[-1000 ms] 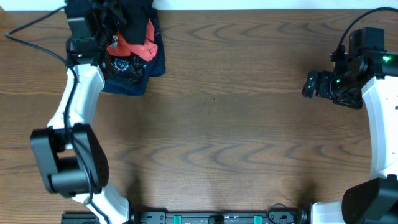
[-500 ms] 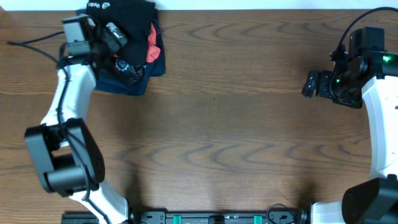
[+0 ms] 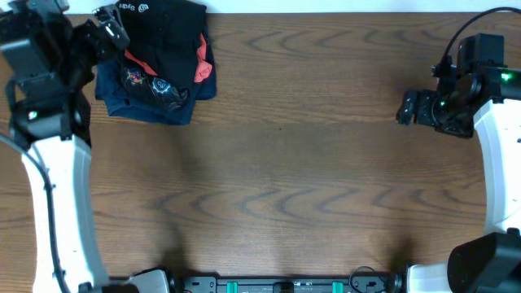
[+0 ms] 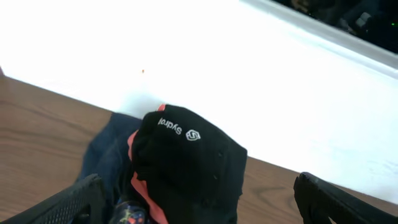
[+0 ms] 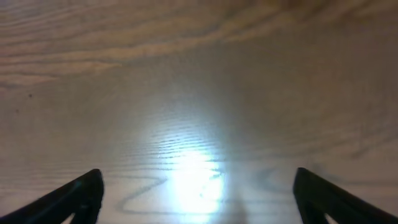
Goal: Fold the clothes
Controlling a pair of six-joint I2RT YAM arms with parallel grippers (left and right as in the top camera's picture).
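Observation:
The clothes [image 3: 163,23], a black garment with a small white logo, lie folded on top of a pile at the table's far left corner. They also fill the middle of the left wrist view [image 4: 186,163]. My left gripper [image 3: 110,24] hangs open just left of the pile, clear of the fabric, its fingers [image 4: 79,202] wide apart on either side. Far to the right, my right gripper [image 3: 407,108] stands open over bare wood, nothing between its fingertips [image 5: 81,194].
Under the black garment lie a red shirt [image 3: 200,70] and a navy printed shirt [image 3: 155,102]. The pile sits against the table's back edge [image 3: 326,12], with a white surface [image 4: 249,74] beyond. Cables run near the right arm [image 3: 496,163].
My left gripper opened, let go of the black garment and drew back to the left and up. The garment stays on the pile. The right arm has not moved.

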